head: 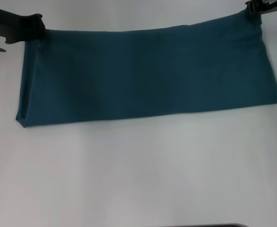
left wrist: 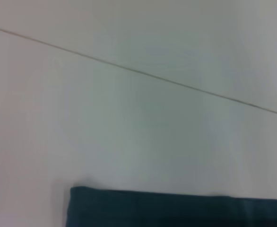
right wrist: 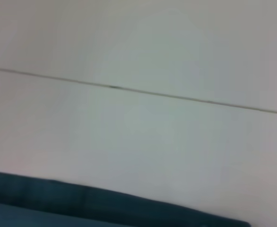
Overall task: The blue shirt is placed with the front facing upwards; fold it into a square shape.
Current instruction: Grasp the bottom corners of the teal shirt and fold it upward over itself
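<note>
The blue shirt (head: 148,75) lies as a long teal band across the far half of the white table, plain side up, with no letters showing. My left gripper (head: 40,29) is at the band's far left corner and my right gripper (head: 253,13) at its far right corner. Each is shut on the cloth there. The far edge runs straight and taut between them. The near fold edge rests on the table. Each wrist view shows only a strip of the blue shirt (left wrist: 176,208) (right wrist: 58,203) against the table, with no fingers.
The white table (head: 138,170) stretches bare from the shirt's near edge towards me. A thin seam line (left wrist: 143,72) (right wrist: 143,92) crosses the surface beyond the shirt. A dark strip (head: 223,225) shows at the near edge of the head view.
</note>
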`<state>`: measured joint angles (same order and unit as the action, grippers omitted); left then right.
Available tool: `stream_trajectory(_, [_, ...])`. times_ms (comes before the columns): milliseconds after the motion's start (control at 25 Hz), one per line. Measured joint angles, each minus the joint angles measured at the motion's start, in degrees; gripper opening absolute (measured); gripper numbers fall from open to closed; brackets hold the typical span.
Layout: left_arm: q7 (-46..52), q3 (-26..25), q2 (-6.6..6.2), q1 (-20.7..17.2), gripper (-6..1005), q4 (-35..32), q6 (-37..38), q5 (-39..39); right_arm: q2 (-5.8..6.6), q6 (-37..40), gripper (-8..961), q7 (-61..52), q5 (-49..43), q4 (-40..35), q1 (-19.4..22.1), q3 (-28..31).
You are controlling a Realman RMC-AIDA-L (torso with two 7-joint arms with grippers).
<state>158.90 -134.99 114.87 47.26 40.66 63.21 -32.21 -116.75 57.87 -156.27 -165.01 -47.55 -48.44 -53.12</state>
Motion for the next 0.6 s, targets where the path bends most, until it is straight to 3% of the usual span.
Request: stream_trajectory(600, [0.0,0.0,0.08,0.0,0,-0.1,-1.5,-0.1,-0.38,-2.1,57,0.0,-0.7,0.9,-0.3,0.2])
